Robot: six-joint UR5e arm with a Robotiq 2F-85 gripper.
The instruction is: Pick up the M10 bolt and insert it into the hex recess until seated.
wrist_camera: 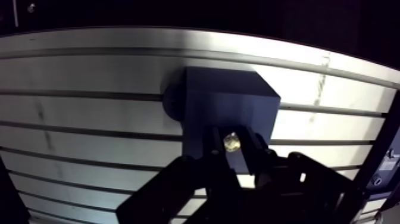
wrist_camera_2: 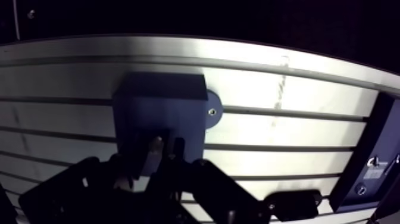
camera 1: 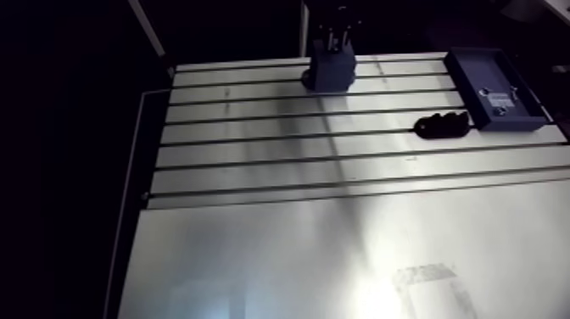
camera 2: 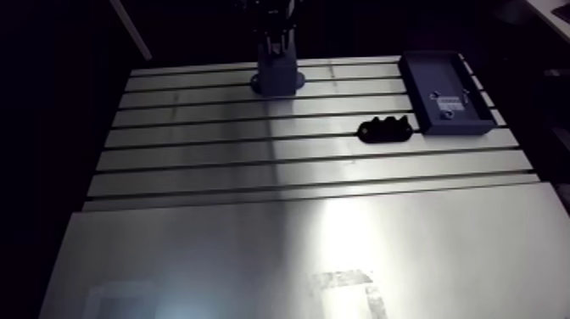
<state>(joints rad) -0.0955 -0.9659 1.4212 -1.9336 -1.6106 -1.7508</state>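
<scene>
1. Pick looks done: bolt [wrist_camera: 231,141] is pinched between the two fingers of the gripper [wrist_camera_2: 159,152]. The fingers are clenched on it, and only a shiny bit shows between them.
2. Carry looks done too: blue block [wrist_camera: 229,101] sits directly under and just ahead of the fingers on the slotted table [camera 1: 254,161]. In the arm view the gripper is right over the block's top. Insertion is what's left.
3. Seating: can't tell. The hex recess isn't visible because the fingers and bolt cover that patch of the block. It is unclear whether the bolt tip is in the recess, touching it or just above it.
4. To the right of the fingers, well apart: lumpy black part [camera 1: 441,125], too dark to identify.
5. Further right: blue tray [camera 2: 458,129] with a small pale item [camera 2: 448,103] inside, too small to read. The tray is cut off in the wrist view.
</scene>
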